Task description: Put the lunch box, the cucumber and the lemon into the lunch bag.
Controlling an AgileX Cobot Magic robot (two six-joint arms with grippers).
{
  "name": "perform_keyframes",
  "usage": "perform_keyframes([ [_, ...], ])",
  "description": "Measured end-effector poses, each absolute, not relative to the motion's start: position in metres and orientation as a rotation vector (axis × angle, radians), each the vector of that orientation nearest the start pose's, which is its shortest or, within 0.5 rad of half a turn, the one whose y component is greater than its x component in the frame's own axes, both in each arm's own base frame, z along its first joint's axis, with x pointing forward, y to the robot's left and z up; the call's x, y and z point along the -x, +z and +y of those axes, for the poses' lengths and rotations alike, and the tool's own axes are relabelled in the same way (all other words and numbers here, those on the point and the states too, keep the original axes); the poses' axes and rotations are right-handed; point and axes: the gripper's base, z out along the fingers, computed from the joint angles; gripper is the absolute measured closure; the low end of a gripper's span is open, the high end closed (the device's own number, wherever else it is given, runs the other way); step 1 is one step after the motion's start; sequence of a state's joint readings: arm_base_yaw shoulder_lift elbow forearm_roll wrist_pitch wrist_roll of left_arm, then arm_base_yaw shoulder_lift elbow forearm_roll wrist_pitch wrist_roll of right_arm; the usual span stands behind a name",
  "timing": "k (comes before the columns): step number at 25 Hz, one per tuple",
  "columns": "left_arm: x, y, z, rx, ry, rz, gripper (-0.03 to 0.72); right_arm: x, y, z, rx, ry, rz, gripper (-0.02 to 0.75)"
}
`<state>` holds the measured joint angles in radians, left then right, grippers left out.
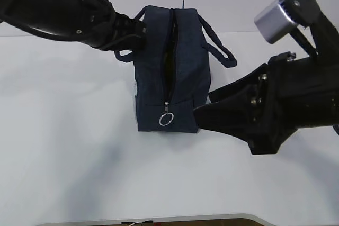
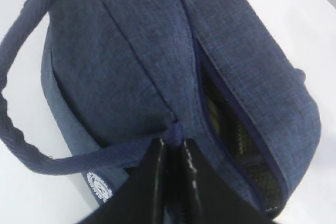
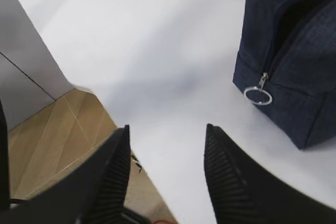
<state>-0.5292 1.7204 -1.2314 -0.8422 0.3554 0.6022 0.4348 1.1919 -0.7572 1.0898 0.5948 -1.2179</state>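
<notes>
1. White table (image 1: 79,146) filling most of the exterior view, pale wall behind; in the right wrist view, wooden floor (image 3: 58,129) at lower left past the table edge.
2. Nearest, at right of the exterior frame: right gripper (image 1: 204,112), black, jaws spread apart with nothing between them, tips just beside the lower right side of the lunch bag (image 1: 172,72); contact cannot be told.
3. In the right wrist view, the two ribbed fingers (image 3: 113,177) at the bottom, bare table between them.
4. At frame centre, standing upright on the table: dark navy lunch bag, zipper down the facing side, silver ring pull (image 1: 166,119) hanging low, seam gaping above it.
5. Small white logo (image 1: 135,87) on the bag's left edge.
6. Farther back, upper left: left gripper (image 1: 139,26), pinched closed on the left handle (image 1: 127,55) and fabric at the bag's upper corner.
7. Lunch box, cucumber and lemon not discernible; only dark lining through the gap.
</notes>
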Motion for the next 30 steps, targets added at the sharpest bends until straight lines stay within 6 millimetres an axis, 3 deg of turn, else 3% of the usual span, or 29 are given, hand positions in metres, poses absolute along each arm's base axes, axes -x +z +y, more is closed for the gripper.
perform_keyframes([
  [7, -0.325, 0.266, -0.217, -0.512, -0.689, 2.221, 0.683, -0.21, 0.275, 0.147, 0.994, 0.661, 1.882, 0.36],
  [16, -0.325, 0.266, -0.217, -0.514, -0.687, 2.22, 0.683, -0.242, 0.237, 0.161, 1.003, 0.629, 1.866, 0.361],
  [23, -0.325, 0.266, -0.217, -0.518, -0.684, 2.22, 0.683, -0.252, 0.217, 0.164, 1.031, 0.594, 1.886, 0.363],
  [30, -0.325, 0.266, -0.217, -0.52, -0.683, 2.22, 0.683, -0.26, 0.188, 0.167, 1.172, 0.532, 1.886, 0.363],
])
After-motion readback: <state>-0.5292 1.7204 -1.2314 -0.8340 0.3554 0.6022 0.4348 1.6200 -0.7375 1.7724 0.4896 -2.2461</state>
